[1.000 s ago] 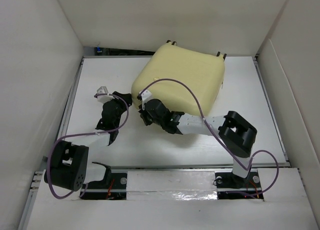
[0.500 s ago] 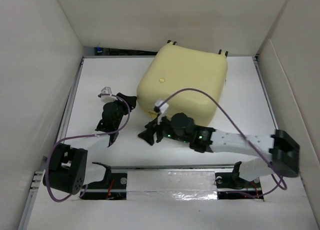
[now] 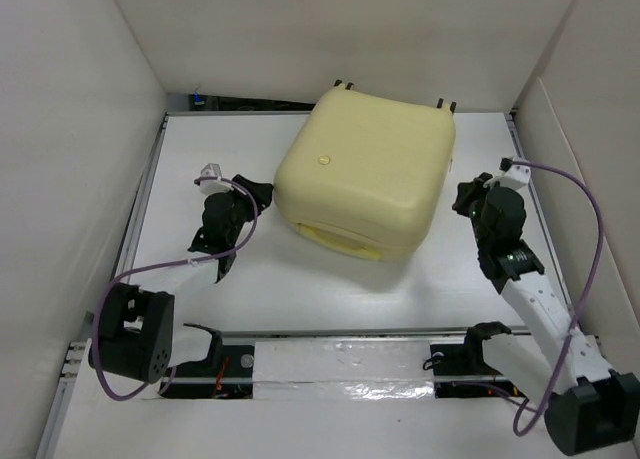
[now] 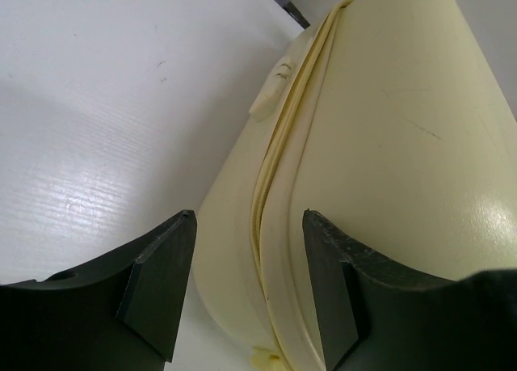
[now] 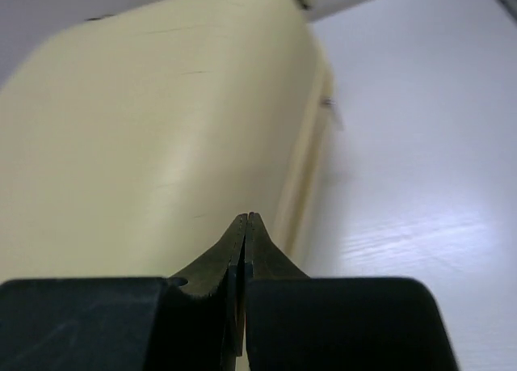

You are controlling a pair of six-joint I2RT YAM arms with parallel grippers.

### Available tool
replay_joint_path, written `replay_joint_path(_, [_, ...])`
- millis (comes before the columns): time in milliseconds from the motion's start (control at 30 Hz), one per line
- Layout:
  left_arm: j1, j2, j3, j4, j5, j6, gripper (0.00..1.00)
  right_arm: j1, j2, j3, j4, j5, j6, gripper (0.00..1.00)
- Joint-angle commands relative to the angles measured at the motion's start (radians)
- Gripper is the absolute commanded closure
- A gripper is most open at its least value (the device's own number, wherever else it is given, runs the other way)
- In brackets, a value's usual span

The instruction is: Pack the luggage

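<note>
The right fingers were pressed together and had been swung from the suitcase's 6 o'clock edge round to its 3 o'clock side. The left fingers were held apart at 9 o'clock, nothing clamped. The pale yellow suitcase lay shut on the white desk, toward 12 o'clock. It was a smooth, glossy hard shell with rounded corners and a raised seam band, so closing was judged nearly done.

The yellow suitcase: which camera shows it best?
The top external view: the whole suitcase shows, lying shut. The left wrist view shows only its seam side up close; the right wrist view only a blurred flank.
</note>
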Motion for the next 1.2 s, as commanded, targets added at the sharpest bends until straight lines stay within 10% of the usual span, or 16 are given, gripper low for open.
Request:
replay_joint_path(0, [0.006,0.031,0.064,0.019,0.029,-0.024,0.47,-0.166,0.119,-0.017,0.004,-0.091,0.010,1.00])
replay_joint_path(633, [0.046,0.477,0.393,-0.008,0.190,-0.047,0.46,-0.134,0.710,0.270,0.141,-0.354,-0.022,1.00])
replay_joint_path(1167, [-0.050,-0.067,-0.140,0.099,0.144,-0.045,0.47,-0.065,0.966,0.575,0.118,-0.547,-0.133,0.96])
